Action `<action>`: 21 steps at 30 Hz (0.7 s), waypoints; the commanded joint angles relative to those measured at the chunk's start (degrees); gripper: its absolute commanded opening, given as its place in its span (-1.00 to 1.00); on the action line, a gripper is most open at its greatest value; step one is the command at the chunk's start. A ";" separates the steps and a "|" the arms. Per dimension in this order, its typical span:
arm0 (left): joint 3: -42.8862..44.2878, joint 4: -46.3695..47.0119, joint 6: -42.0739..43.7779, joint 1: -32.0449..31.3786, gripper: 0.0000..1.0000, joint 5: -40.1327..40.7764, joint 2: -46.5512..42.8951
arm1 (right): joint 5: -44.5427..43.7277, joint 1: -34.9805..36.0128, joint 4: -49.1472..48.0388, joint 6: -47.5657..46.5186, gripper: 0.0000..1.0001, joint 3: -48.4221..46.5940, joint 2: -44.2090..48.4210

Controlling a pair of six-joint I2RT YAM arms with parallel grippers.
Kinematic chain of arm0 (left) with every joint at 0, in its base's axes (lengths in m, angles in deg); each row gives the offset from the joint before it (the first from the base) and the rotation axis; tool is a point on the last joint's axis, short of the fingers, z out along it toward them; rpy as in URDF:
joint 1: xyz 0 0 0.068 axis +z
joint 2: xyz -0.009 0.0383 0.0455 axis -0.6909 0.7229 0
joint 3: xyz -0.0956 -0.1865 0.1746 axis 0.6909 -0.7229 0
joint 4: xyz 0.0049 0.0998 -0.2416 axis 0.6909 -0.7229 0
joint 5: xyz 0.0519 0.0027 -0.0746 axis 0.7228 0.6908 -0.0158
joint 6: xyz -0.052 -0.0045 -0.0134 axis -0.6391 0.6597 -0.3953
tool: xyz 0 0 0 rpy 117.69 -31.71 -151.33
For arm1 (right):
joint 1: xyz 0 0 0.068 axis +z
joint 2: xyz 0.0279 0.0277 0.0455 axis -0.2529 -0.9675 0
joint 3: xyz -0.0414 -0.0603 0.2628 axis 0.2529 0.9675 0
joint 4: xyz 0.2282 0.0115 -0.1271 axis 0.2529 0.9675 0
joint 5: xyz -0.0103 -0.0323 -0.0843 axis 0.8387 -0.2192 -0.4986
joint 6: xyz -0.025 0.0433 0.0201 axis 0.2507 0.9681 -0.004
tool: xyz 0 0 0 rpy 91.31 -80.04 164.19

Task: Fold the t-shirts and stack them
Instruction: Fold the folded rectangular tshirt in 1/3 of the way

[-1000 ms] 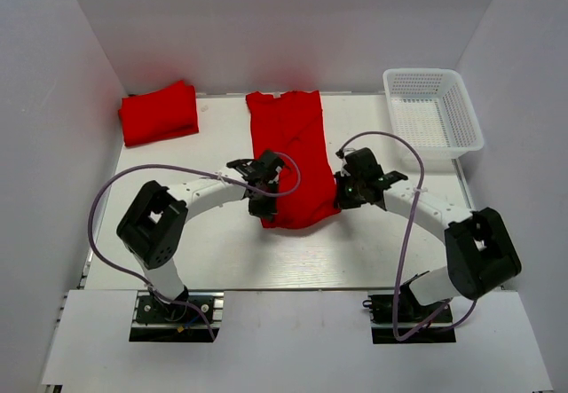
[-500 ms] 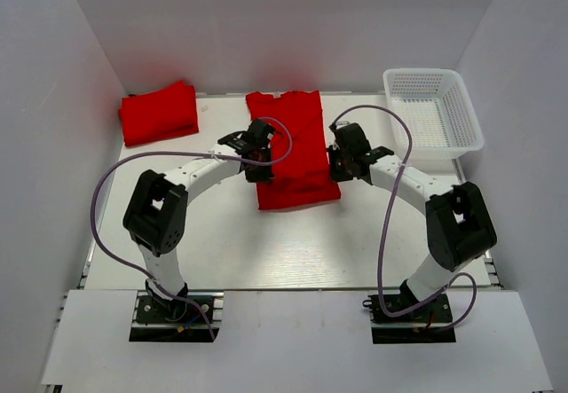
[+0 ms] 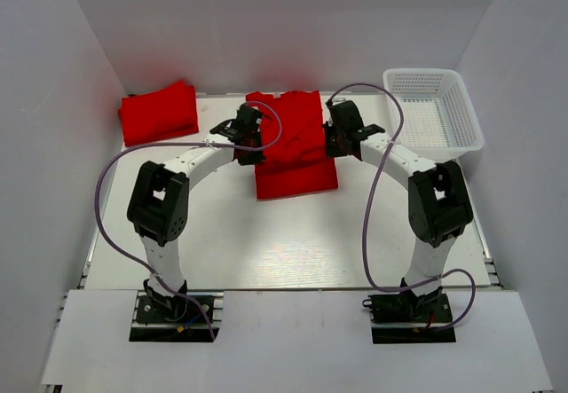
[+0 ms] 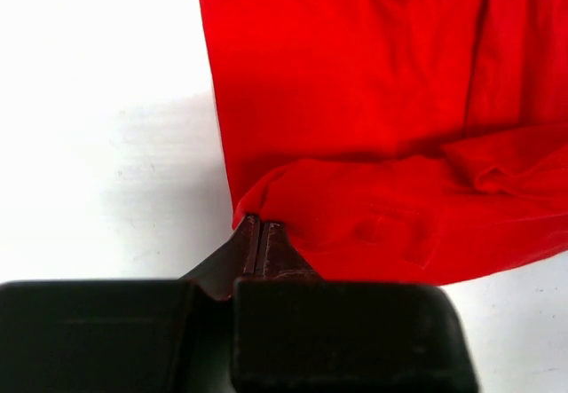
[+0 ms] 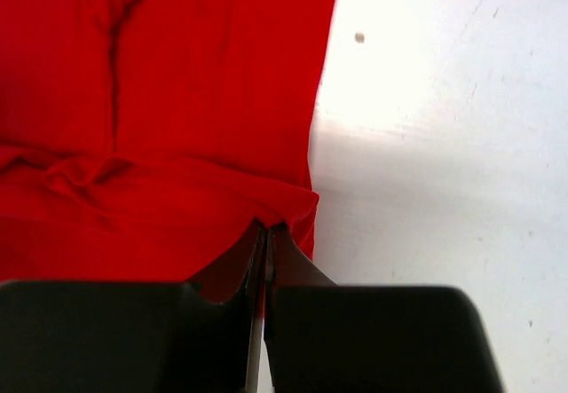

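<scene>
A red t-shirt (image 3: 293, 149) lies at the middle back of the table, its near part being folded up over the rest. My left gripper (image 3: 255, 137) is shut on the left corner of the folded hem (image 4: 266, 200). My right gripper (image 3: 330, 137) is shut on the right corner of the hem (image 5: 288, 207). Both hold the cloth low over the shirt's upper part (image 4: 355, 56), which also fills the top left of the right wrist view (image 5: 177, 56). A second red t-shirt (image 3: 160, 113) lies folded at the back left.
A white mesh basket (image 3: 433, 113) stands at the back right, close to my right arm. White walls close the table (image 3: 284, 242) on three sides.
Both grippers have carried the shirt's near hem away from me toward the back, so the shirt has become somewhat shorter.
</scene>
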 commanded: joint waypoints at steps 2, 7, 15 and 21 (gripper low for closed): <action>3.72 3.07 2.17 1.21 -1.00 -0.88 0.10 | 0.84 -1.05 -1.30 -2.05 -1.00 -6.02 -2.62; 6.44 4.56 3.31 2.88 -1.00 -0.88 2.12 | 1.20 -1.85 -0.60 -2.32 -1.00 -9.88 -5.00; 10.31 5.09 4.98 4.72 -1.00 -2.80 6.16 | 6.73 -3.43 -0.77 -4.08 -1.00 -16.39 -10.45; 12.94 5.09 5.51 5.95 -1.00 -3.95 9.24 | 10.25 -4.57 -0.51 -3.72 -1.00 -20.26 -14.32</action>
